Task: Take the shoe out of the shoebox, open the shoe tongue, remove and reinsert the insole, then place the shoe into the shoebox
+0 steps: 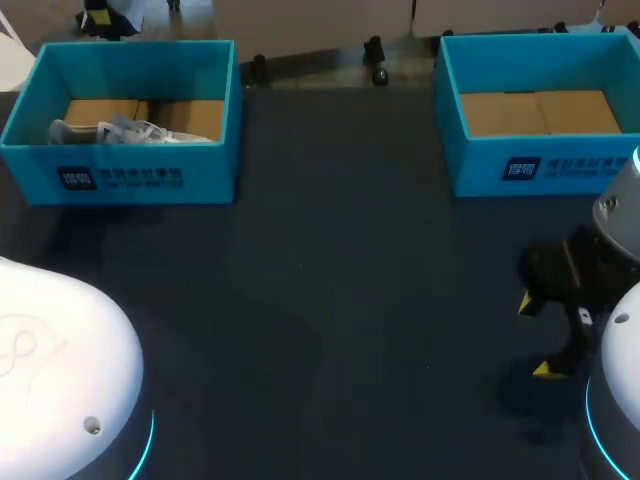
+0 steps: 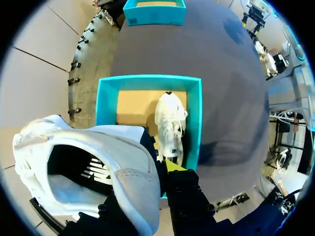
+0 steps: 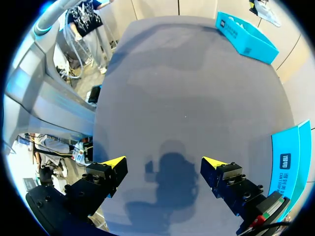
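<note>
At the far left of the dark grey bench (image 1: 350, 280) stands an open teal cardboard shoebox (image 1: 200, 170) with a brown cardboard floor. A white lace-up shoe (image 1: 130, 130) lies on its side in it, against the near wall. The left wrist view looks straight down into this shoebox (image 2: 106, 103), where the boxed shoe (image 2: 170, 123) sits toward one side wall with its laces showing.

High above that box, the left claw (image 2: 145, 182) holds a second white trainer (image 2: 118, 147) close under the camera. Its mouth is turned open to the view, showing a dark lining and a printed insole. One yellow-tipped finger (image 2: 172, 164) presses on the outside of the trainer's upper. The other finger reaches in from the opposite side with its tip hidden, so the claw looks clamped on the trainer's wall. Only the rounded white casing of the left arm (image 1: 60, 360) appears in the head view, at the near left.

A matching teal shoebox (image 1: 480, 165) at the far right holds nothing but its cardboard floor, and it is also seen beyond the first box from the left wrist (image 2: 147, 19).

Near right, the right claw (image 1: 538, 337) hangs over bare bench with its two fingers set wide apart (image 3: 164, 162), gripping nothing. The wall of the right-hand shoebox (image 3: 290, 157) is just beside it.
</note>
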